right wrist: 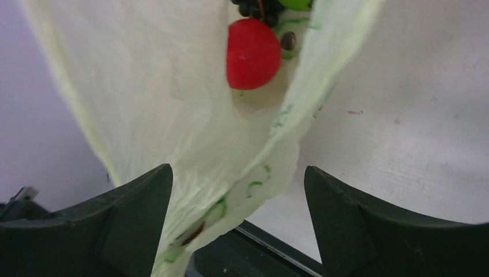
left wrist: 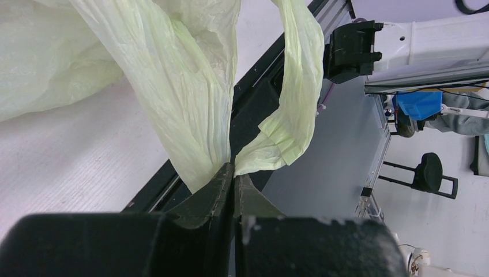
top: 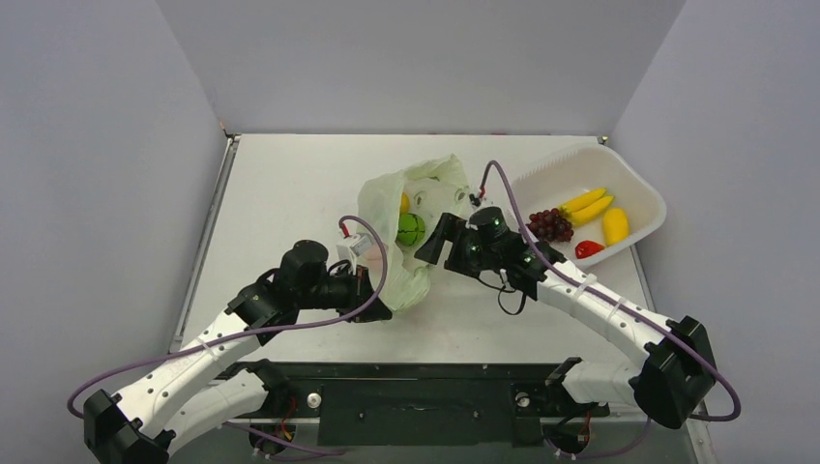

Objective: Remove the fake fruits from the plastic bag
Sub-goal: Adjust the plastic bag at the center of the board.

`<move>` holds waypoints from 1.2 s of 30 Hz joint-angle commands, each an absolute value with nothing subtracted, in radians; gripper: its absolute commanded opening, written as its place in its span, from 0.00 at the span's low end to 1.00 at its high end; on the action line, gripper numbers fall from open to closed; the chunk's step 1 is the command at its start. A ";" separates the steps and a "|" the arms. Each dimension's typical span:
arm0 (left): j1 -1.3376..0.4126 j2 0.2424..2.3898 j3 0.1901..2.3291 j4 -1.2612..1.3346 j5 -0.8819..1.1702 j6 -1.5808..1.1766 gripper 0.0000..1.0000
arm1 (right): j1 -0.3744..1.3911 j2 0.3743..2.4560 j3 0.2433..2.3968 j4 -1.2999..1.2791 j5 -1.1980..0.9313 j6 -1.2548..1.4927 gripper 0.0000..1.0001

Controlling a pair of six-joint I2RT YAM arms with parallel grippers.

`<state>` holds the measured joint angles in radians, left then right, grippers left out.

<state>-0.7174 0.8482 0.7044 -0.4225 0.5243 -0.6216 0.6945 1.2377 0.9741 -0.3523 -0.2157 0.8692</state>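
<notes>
The pale green plastic bag lies mid-table. The left gripper is clamped tight on its handle, toward the near edge. The right gripper gapes wide astride the bag's edge, gripping nothing. A red fruit and a green fruit sit inside.

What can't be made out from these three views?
- Right wrist: green fruit and dark piece beside red fruit, cut off by top edge.
- Left wrist: inside of plastic bag, out of frame; only folds clamped in left pincer show.
</notes>
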 commanded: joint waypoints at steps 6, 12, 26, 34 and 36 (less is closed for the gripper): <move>-0.721 0.859 0.763 -0.352 0.527 -0.648 0.00 | 0.757 1.196 0.836 -0.124 -0.135 1.237 0.76; -0.722 0.864 0.780 -0.361 0.486 -0.645 0.00 | 0.882 1.133 0.735 0.065 -0.073 1.411 0.56; -0.627 0.524 0.671 -0.420 0.234 -1.048 0.59 | 0.973 1.377 0.497 1.257 0.092 1.264 0.00; -0.625 0.328 0.532 -0.370 0.129 -1.396 0.61 | 1.045 1.498 0.506 1.374 0.127 1.222 0.00; -0.626 0.267 0.534 -0.435 0.071 -1.424 0.61 | 1.054 1.490 0.508 1.334 0.136 1.197 0.00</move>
